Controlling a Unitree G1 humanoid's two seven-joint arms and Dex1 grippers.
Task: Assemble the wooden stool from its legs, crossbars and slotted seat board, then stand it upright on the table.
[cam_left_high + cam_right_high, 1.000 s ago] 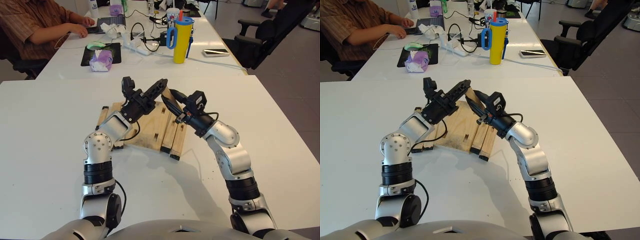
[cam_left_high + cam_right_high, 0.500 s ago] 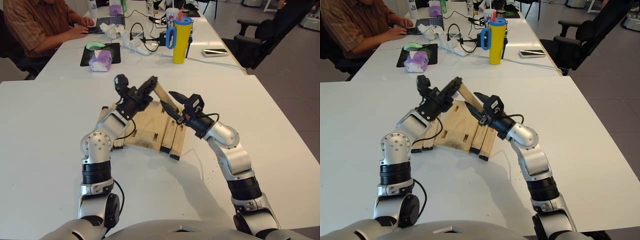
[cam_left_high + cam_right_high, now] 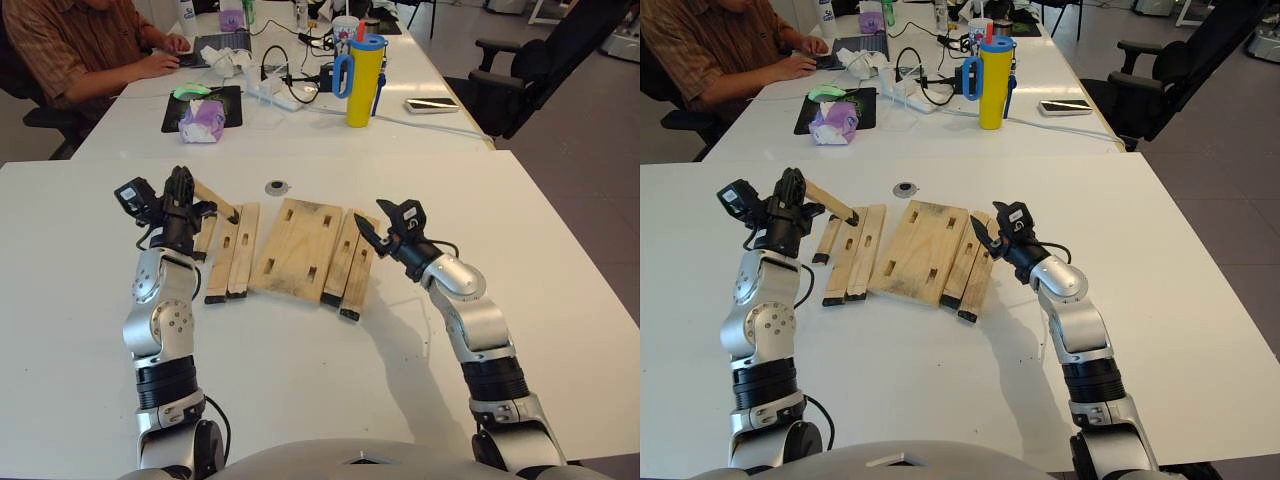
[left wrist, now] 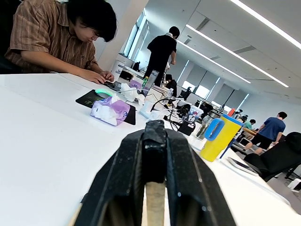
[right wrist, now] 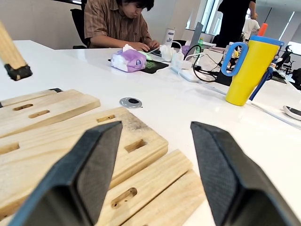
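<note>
Pulled away leftward with the left gripper (image 3: 790, 203), clamped on a black-capped wooden leg (image 3: 832, 204). Drawn back with the right gripper (image 3: 985, 222), jaws spread (nothing held). Between them, dropped flat: slotted seat board (image 3: 300, 240). Unassembled yet.

Long ceiling light strips (image 4: 263, 21) and windows (image 5: 207, 9) at the back flood the room evenly, so the white bench (image 3: 80, 300) is bright, close to glaring. Shadows are few and soft: a pale one lies on the bench under the right arm, a thin one along the near edge of the seat board (image 3: 300, 240). The left end effector (image 4: 155, 126) is a backlit dark mass around the wooden leg (image 4: 155, 202) it clamps, while the spread fingers (image 5: 89, 165) of the right end effector (image 5: 155, 127) carry a dull sheen.
</note>
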